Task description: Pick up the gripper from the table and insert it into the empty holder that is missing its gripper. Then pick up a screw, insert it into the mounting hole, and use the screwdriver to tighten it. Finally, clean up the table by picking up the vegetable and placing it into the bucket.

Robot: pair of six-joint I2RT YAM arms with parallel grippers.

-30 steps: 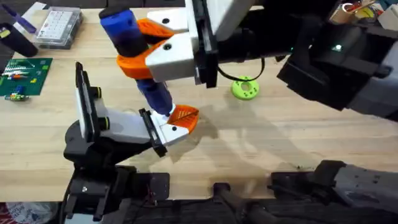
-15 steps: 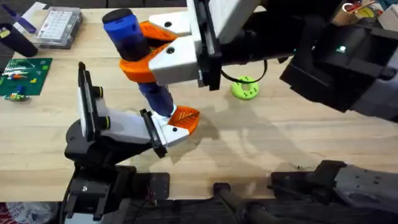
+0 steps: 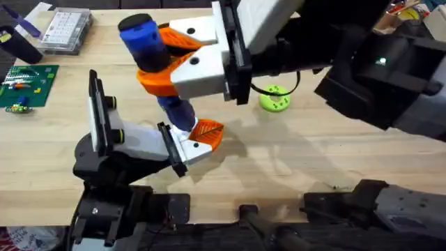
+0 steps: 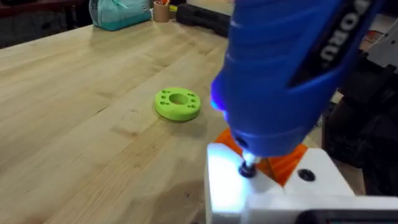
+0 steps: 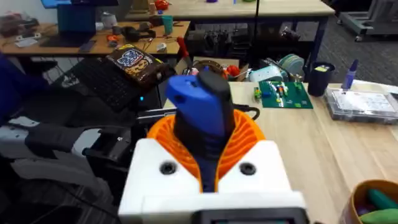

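Observation:
My right gripper [image 3: 159,64], a white block with orange jaws, is shut on the blue screwdriver [image 3: 148,43] and holds it tilted, tip down. The screwdriver's metal bit [image 4: 247,168] sits on a screw in the white base of the orange ribbed gripper [image 3: 207,130]. That gripper is seated against the black end plate of the white wedge-shaped holder [image 3: 139,143]. The right wrist view shows the screwdriver [image 5: 200,107] between the orange jaws. The bucket [image 5: 359,194] with its mustard rim holds something green; I cannot tell whether it is the vegetable.
A lime-green disc [image 3: 274,99] with holes lies on the table right of the screwdriver. A clear compartment box [image 3: 66,28] and a green circuit board [image 3: 26,85] sit at the far left. Bare wood lies between the disc and the front edge.
The right gripper and the screwdriver's top have drifted slightly to the right, while the bit stays on the white base. The holder has not moved.

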